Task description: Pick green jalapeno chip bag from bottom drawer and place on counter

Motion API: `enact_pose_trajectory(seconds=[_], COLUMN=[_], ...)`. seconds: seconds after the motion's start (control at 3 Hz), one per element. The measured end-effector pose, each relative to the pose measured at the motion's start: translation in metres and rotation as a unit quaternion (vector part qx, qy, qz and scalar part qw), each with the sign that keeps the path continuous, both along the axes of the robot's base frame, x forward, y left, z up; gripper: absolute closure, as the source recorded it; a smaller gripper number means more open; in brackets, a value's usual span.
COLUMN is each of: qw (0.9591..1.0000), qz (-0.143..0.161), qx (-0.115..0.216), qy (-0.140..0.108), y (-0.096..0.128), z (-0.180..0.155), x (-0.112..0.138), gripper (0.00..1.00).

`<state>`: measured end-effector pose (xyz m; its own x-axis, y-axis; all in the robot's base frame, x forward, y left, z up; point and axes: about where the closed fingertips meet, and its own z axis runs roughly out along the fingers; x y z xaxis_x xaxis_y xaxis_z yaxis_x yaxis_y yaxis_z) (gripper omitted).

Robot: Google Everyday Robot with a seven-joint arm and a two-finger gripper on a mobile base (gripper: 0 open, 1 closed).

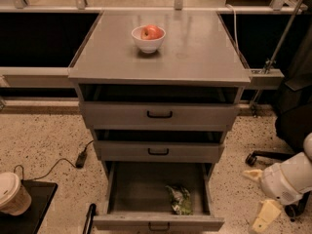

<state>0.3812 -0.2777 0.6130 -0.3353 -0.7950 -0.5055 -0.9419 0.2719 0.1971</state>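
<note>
The green jalapeno chip bag [180, 200] lies crumpled on the floor of the open bottom drawer [158, 223], towards its front right. My gripper [258, 197] hangs low at the right of the cabinet, beside the drawer and outside it, on a white arm. Its two pale yellow fingers [263, 217] stand apart and hold nothing. The counter [195, 52] is the flat grey top of the cabinet.
A white bowl with a red apple [148, 37] sits on the counter's middle back. The two upper drawers [159, 115] are slightly open. A paper cup [12, 193] on a black tray stands lower left. A cable and plug [80, 158] lie on the floor. A chair base [265, 156] is at the right.
</note>
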Motion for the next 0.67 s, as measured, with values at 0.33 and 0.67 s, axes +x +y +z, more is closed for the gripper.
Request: enact_pose_trajectory(seconds=[0.33,0.67], qw=[0.9997,0.9996], qz=[0.002,-0.006], qx=[0.013,0.026], qy=[0.019,0.004], y=[0.0044,0.0055], z=[-0.0206,-0.0219], x=[-0.0038,0.0012], gripper=[0.00,0.00])
